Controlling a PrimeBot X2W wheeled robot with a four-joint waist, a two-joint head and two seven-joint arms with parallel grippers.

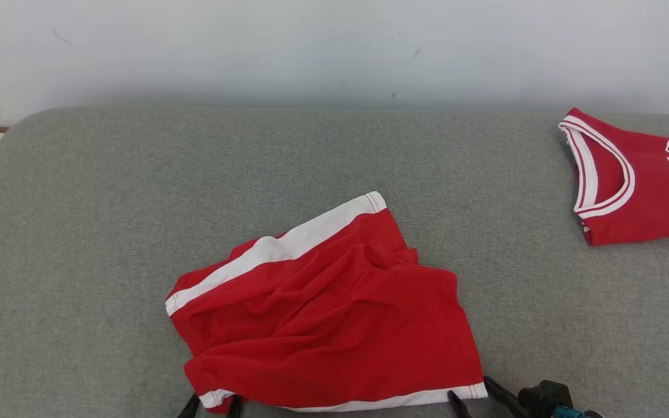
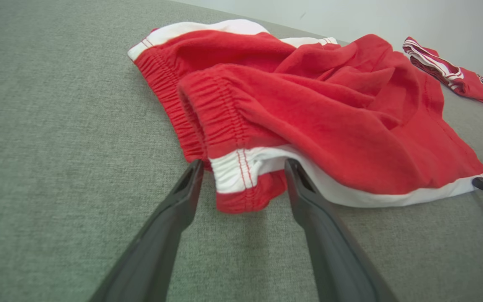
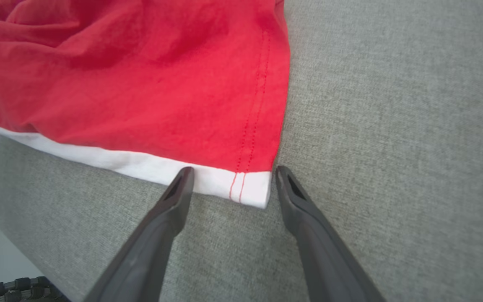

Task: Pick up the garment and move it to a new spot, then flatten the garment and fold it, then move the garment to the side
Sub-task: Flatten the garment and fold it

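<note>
Red shorts [image 1: 323, 313] with white side stripes are lying rumpled in the near middle of the padded grey surface [image 1: 108, 203], well apart from the red jersey [image 1: 630, 180] over at the far right. Both arms are lined up on the near edge. The left gripper [image 2: 243, 165] has its jaws spread wide around the elastic waistband corner, one finger each side of the white stripe. The right gripper [image 3: 233, 171] straddles the hem corner the same way, wide open, nothing pinched yet. Makes sense imo: grabbing both ends of one edge lets the cloth hang straight when lifted, so I'd guess this is setup for the first pick-up. The waistband end is bunched double, so the left could easily catch just one layer.
</note>
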